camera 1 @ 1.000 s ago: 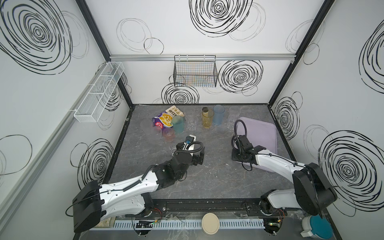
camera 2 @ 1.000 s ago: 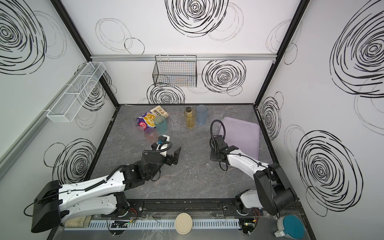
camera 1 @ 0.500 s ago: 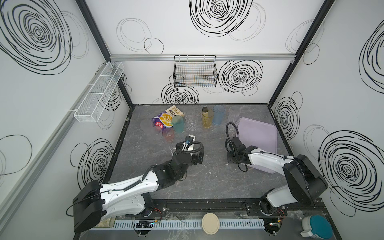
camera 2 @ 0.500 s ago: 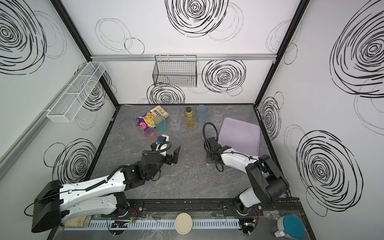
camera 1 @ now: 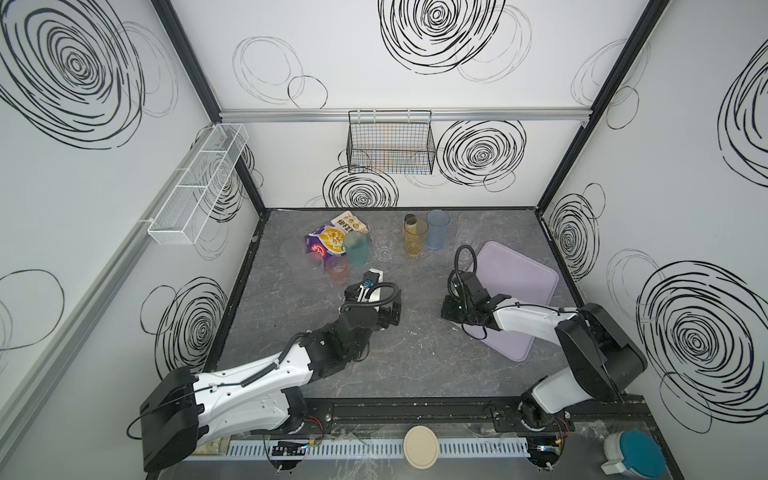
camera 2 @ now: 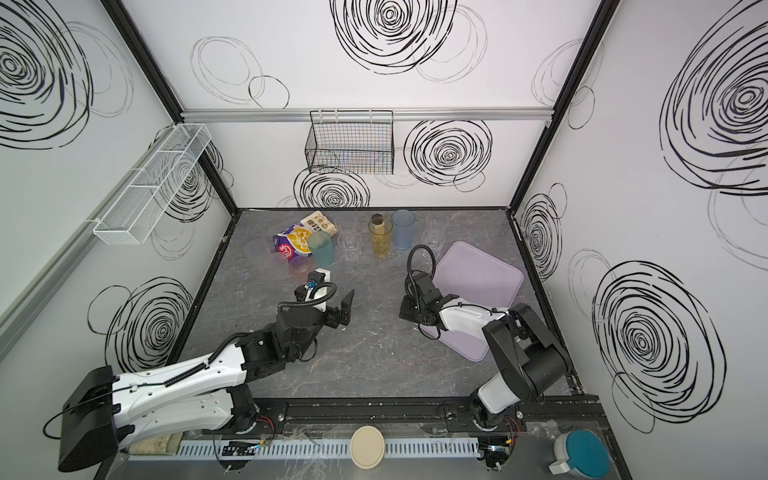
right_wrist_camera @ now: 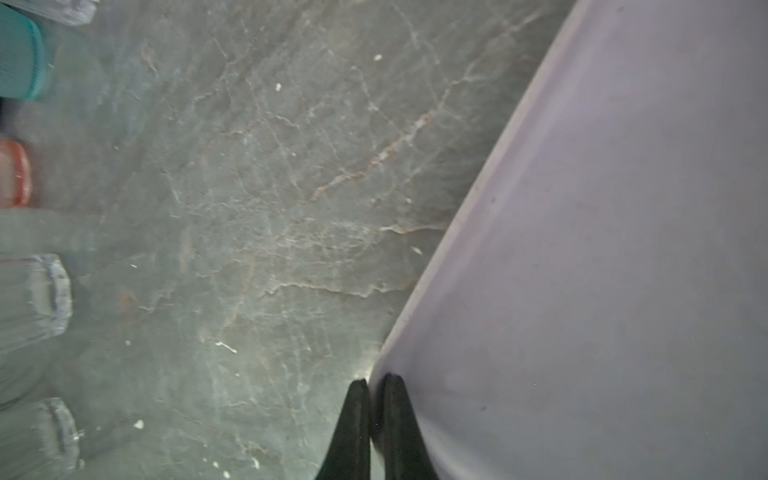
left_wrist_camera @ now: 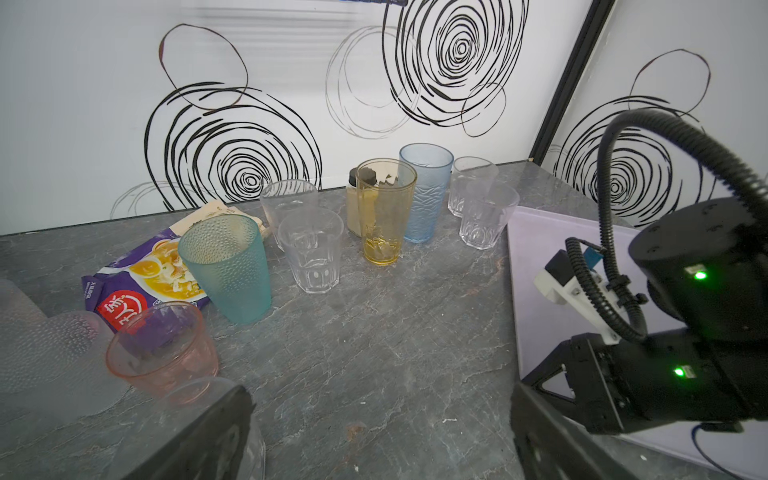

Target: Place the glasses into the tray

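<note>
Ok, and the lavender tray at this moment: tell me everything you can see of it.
The tray is a large, flat, pale lavender rectangle, plastic by its look, with rounded corners and a low rim. It lies on the right of the grey marbled tabletop, askew to its edges. Nothing stands in it. The right gripper is shut on its rim, on the side facing the table's middle, one finger inside it and one outside.

The right pincer [camera 2: 405,311] sits at the tray's [camera 2: 478,274] edge.
</note>
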